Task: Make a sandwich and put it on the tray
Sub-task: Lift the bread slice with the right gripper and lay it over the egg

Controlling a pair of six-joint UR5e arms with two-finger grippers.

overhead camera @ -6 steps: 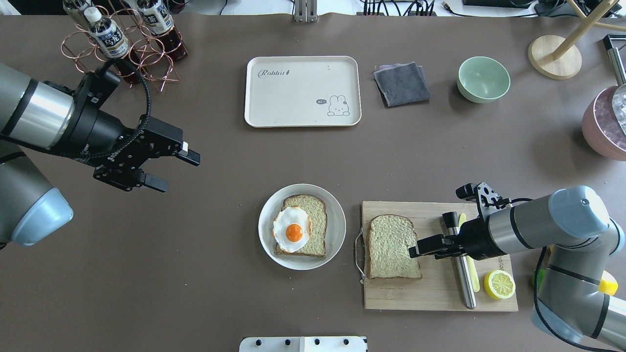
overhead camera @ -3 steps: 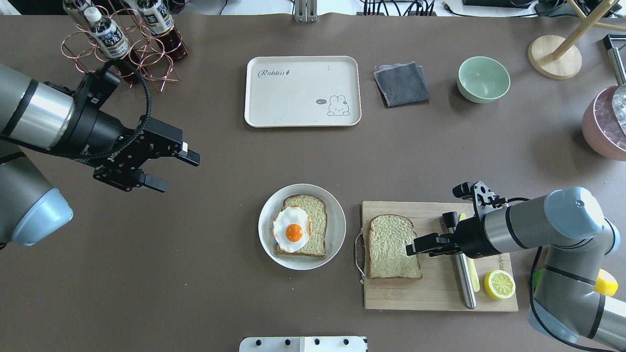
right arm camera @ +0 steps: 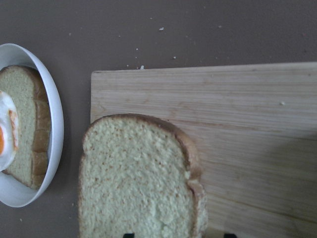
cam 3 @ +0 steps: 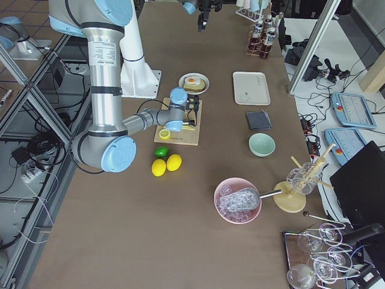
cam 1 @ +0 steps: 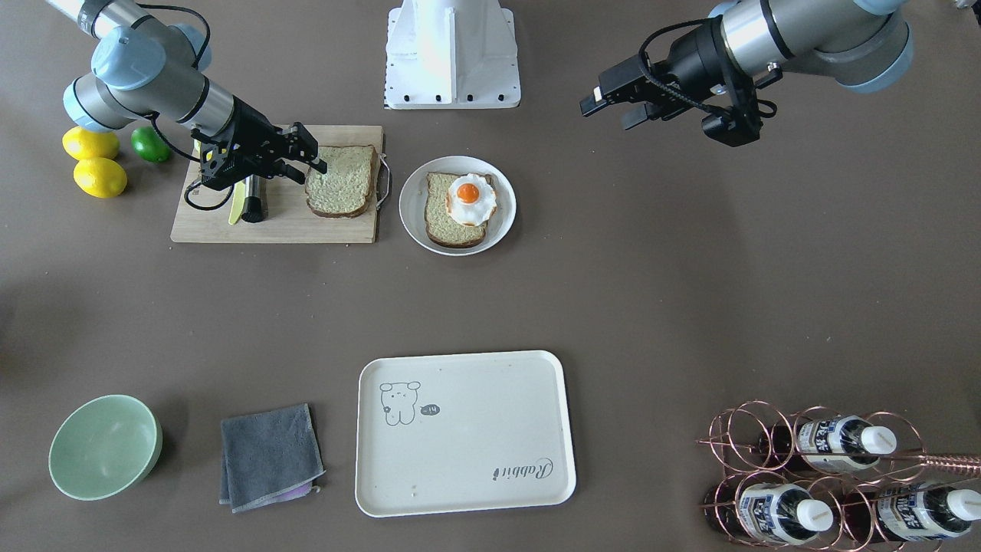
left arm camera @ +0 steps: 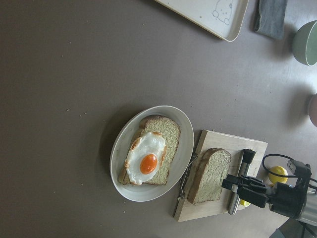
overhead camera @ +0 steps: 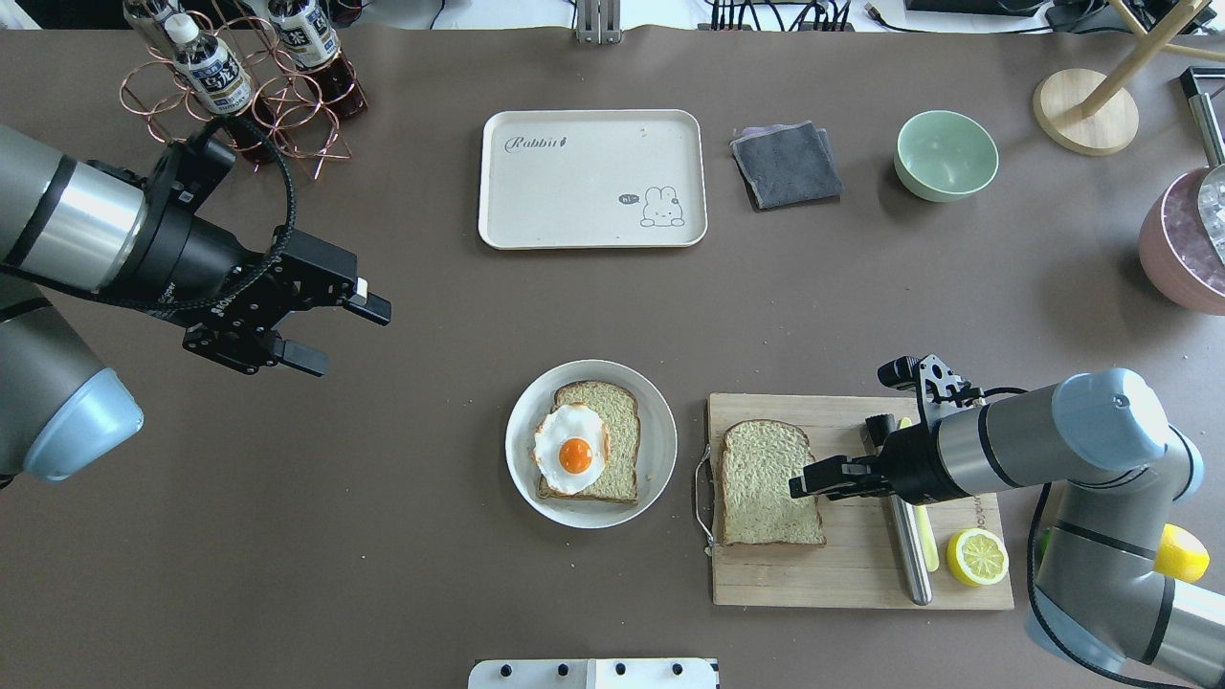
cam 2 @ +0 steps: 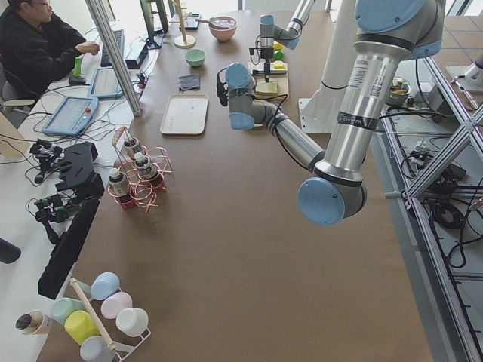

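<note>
Overhead exterior: right gripper [overhead camera: 800, 484] parted, empty, at bread slice [overhead camera: 756, 469] edge; best to lower, straddle crust squarely, pinch gently, clear of cutting board [overhead camera: 861, 574]

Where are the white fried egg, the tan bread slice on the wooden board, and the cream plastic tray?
White fried egg [overhead camera: 574, 455], overhead view, orange yolk.
Tan bread slice [overhead camera: 761, 483], overhead view, middle.
Cream plastic tray [overhead camera: 591, 179], overhead view, bare middle.
</note>
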